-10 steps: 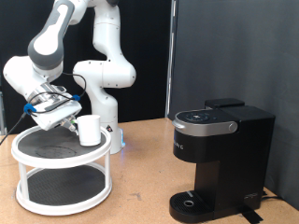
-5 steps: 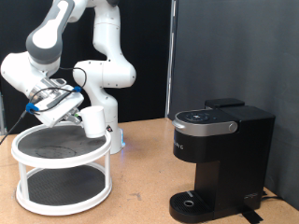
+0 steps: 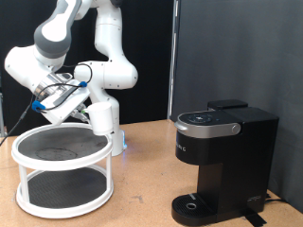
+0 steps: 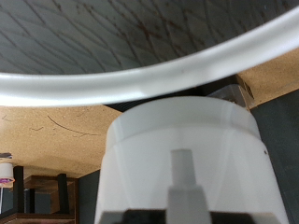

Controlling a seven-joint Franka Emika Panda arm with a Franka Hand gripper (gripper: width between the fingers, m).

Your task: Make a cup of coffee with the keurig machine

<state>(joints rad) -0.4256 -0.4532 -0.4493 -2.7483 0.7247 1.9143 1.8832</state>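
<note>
The white cup [image 3: 102,116] hangs in the air just above the right-hand rim of the round white two-tier stand [image 3: 62,161], at the exterior view's left. My gripper [image 3: 92,111] is shut on the cup from its left side and holds it upright. In the wrist view the cup [image 4: 187,154] fills the lower frame, with its handle facing the camera. The black keurig machine [image 3: 222,156] stands at the exterior view's right with its lid closed and its round drip base [image 3: 194,204] bare.
The stand has dark mesh shelves, and its white rim [image 4: 93,89] arcs across the wrist view. A small white pod with a tan top [image 4: 5,172] sits on the wooden table [image 3: 142,189]. A black curtain [image 3: 237,57] hangs behind the machine.
My gripper has lifted the cup off the stand's top shelf and carried it up and to the exterior view's right, to above the stand's rim.
</note>
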